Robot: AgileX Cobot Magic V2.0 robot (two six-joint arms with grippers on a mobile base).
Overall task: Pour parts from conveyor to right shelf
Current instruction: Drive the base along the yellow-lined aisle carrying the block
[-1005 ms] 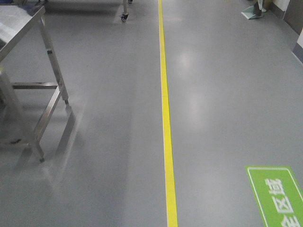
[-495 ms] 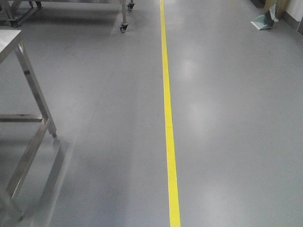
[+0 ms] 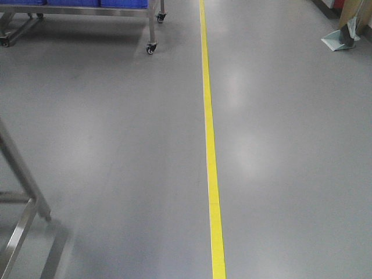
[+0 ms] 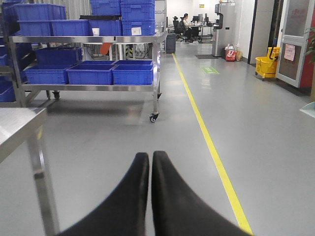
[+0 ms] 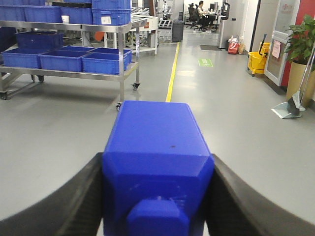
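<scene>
1. The right gripper (image 5: 157,158) is clamping the blue part (image 5: 157,167) between its two black fingers (image 5: 74,196). The block is sitting squarely between them with its round knob facing back toward the wrist. That firm side-on grip is probably there so the part does not slip while the base is crossing open floor.
2. The left gripper (image 4: 149,156) is pressed shut on nothing, its tips touching. It is most likely being kept folded and out of the way, since this step needs only one hand.
3. The right shelf (image 5: 74,27), a steel rack loaded with blue bins (image 5: 106,61), is standing well ahead of the right gripper and off to its left. It is well apart from the part, so the pouring is not yet possible. The conveyor is not showing in any view.
4. Only the right wrist view is showing the part and the grip on it; only the left wrist view is showing that the other hand is empty.
5. The front-facing view is showing neither gripper (it is looking down at the floor). It is giving what the wrist views lack: the yellow line (image 3: 210,163) running straight ahead, a steel frame leg (image 3: 23,192) close at the lower left, and the rack's caster (image 3: 151,49) far ahead under a sliver of blue.
</scene>
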